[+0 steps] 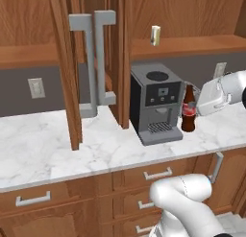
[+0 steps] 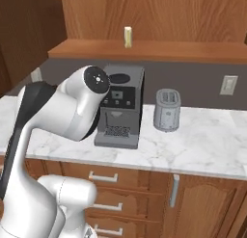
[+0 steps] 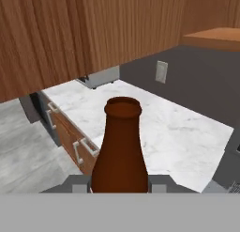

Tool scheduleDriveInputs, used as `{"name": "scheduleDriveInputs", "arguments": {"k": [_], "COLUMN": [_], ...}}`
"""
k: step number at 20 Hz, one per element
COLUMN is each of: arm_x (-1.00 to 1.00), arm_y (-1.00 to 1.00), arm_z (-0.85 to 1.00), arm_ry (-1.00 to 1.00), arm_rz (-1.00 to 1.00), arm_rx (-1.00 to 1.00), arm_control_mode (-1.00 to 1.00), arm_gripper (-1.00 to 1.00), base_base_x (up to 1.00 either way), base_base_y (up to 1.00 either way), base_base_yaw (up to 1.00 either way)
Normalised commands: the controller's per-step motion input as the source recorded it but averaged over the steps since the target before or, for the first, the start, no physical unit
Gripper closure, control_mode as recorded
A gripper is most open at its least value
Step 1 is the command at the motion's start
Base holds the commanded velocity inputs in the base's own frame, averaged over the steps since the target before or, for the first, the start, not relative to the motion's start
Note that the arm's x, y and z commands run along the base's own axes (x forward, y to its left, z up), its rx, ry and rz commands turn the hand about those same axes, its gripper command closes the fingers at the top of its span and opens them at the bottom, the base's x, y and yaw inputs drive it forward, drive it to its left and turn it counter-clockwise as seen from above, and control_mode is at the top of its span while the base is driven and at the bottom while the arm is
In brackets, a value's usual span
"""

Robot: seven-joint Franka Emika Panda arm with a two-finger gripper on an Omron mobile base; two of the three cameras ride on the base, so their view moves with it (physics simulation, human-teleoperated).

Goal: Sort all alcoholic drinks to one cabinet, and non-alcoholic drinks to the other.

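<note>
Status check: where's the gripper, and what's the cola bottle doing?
Gripper at the cola bottle, fingers either side of its body. Bottle upright, held above counter, in front of coffee machine. Cream can already on cabinet shelf.

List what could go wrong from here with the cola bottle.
The cola bottle is held in the air in front of the coffee machine; a sideways move may knock it against that. In the hand view the gripper sits low around the bottle, holding it; carrying may tip it. The open cabinet door could block the carry.
</note>
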Motion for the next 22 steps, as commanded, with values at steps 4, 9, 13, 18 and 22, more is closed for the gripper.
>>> {"name": "scheduleDriveInputs", "arguments": {"k": [4, 9, 13, 18, 22], "arm_x": [0.0, 0.0, 0.0, 0.0, -0.01], "arm_y": [0.0, 0.0, 0.0, -0.03, -0.22], "arm_z": [0.0, 0.0, 0.0, 0.05, 0.66], "arm_ry": [0.0, 0.0, 0.0, 0.0, -0.04], "arm_rz": [0.0, 0.0, 0.0, 0.0, 0.0], "arm_rx": [0.0, 0.0, 0.0, 0.0, 0.0], "arm_control_mode": [1.0, 1.0, 1.0, -1.0, -1.0], "arm_gripper": [1.0, 1.0, 1.0, 1.0, 1.0], "base_base_x": [0.59, 0.28, 0.25, 0.14, 0.0], "base_base_y": [-0.25, -0.26, -0.25, -0.18, 0.0], "base_base_yaw": [0.0, 0.0, 0.0, 0.0, 0.0]}}
